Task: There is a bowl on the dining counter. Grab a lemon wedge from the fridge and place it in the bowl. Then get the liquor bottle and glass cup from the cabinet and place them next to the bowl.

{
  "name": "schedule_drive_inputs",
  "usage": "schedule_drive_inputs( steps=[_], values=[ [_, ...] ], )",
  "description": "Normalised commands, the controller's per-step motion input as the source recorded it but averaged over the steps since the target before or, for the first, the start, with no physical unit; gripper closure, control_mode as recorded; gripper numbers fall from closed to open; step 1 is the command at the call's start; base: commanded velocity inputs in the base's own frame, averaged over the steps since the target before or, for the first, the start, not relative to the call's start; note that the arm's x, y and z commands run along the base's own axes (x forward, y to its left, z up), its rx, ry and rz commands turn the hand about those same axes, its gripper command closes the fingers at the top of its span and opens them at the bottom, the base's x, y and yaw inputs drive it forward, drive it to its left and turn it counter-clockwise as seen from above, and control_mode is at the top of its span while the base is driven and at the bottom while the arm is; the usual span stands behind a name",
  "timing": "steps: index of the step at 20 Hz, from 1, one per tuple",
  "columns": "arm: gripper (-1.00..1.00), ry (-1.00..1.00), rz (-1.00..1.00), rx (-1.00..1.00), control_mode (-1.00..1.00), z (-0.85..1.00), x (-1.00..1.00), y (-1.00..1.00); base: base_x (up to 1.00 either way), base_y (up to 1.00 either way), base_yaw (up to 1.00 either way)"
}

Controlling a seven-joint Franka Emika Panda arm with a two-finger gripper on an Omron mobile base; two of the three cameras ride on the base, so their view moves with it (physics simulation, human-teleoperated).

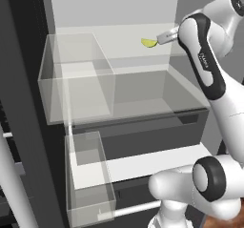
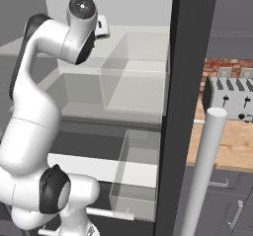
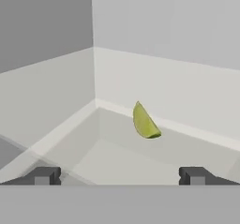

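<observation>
Tool (image 3: 119,176) spread to its widest, nothing between the tips; both dark fingertips (image 3: 43,176) low in the hand view, pointing into the fridge (image 1: 28,103). In the left base view the tool's pale end (image 1: 167,36) sits just beside the lemon wedge (image 3: 144,121), not touching, the wedge ahead of the tips and roughly centred between them. Wedge lies on the upper white shelf (image 1: 119,50), toward the back, near the rear wall, apart from the side wall; it seems to rest on its curved back with the pointed end tipped up, though I cannot tell just how it is propped. Clear bins below: a large one (image 1: 76,79) on the open door at left, a smaller one (image 1: 90,174) lower down. Arm (image 2: 44,97) reaches in from outside the open door. To the right of the fridge, a toaster (image 2: 230,99) on a wooden desk (image 2: 222,146) against brick. Judgement on handling: the wedge should be very light, soft-fleshed with a firmer rind, likely slick and quick to skid or roll if nudged. Best hold looks to be across the thick middle, one pad on each flat cut face, closing gently; a pinch on the thin tips would probably squirt it loose toward the back wall.
</observation>
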Motion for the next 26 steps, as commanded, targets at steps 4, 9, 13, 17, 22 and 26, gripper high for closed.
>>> schedule_drive_inputs(
  steps=[4, 9, 13, 17, 22, 26],
  values=[
    [-1.00, 0.05, 0.02, 0.00, -1.00, -0.01, 0.19, -0.06, 0.00, 0.00, 0.00],
    [-1.00, 0.04, 0.05, 0.00, -1.00, -0.03, 0.27, -0.07, 0.00, 0.00, 0.00],
    [-1.00, 0.00, 0.11, 0.00, -1.00, -0.07, 0.26, -0.19, 0.00, 0.00, 0.00],
    [-1.00, 0.00, 0.10, 0.00, -1.00, -0.11, 0.11, -0.07, 0.00, 0.00, 0.00],
    [-1.00, 0.00, 0.07, 0.00, -1.00, -0.05, 0.21, 0.00, 0.00, 0.00, 0.00],
    [-1.00, 0.00, 0.05, 0.00, -1.00, -0.05, 0.36, 0.00, 0.00, 0.00, 0.00]
  ],
)
